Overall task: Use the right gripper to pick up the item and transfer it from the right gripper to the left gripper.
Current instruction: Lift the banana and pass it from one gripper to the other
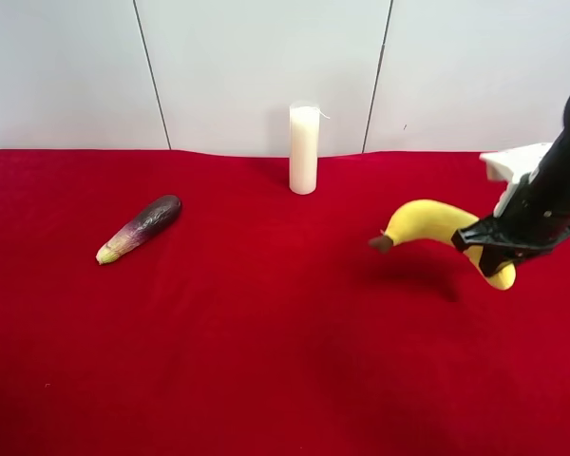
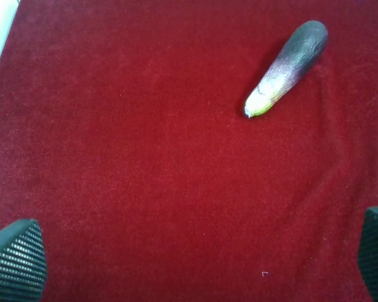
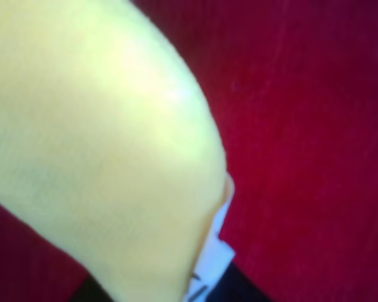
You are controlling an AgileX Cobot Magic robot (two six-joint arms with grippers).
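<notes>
Hanging above the red cloth (image 1: 266, 361) at the scene's right, its shadow beneath it: the item (image 1: 427, 221), a curved yellow plush banana. Brown stem tip (image 1: 381, 243) points left; white tag (image 3: 211, 264) at its edge. Right gripper (image 1: 489, 242) pinches its right-hand part. Left gripper (image 2: 195, 258) spread wide over cloth, well away from the purple eggplant (image 1: 141, 228) lying at left. White candle (image 1: 304, 149) upright, far centre, well apart.

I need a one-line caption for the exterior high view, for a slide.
The right gripper holds the plush banana off the red cloth; the eggplant lies and the candle stands apart.
</notes>
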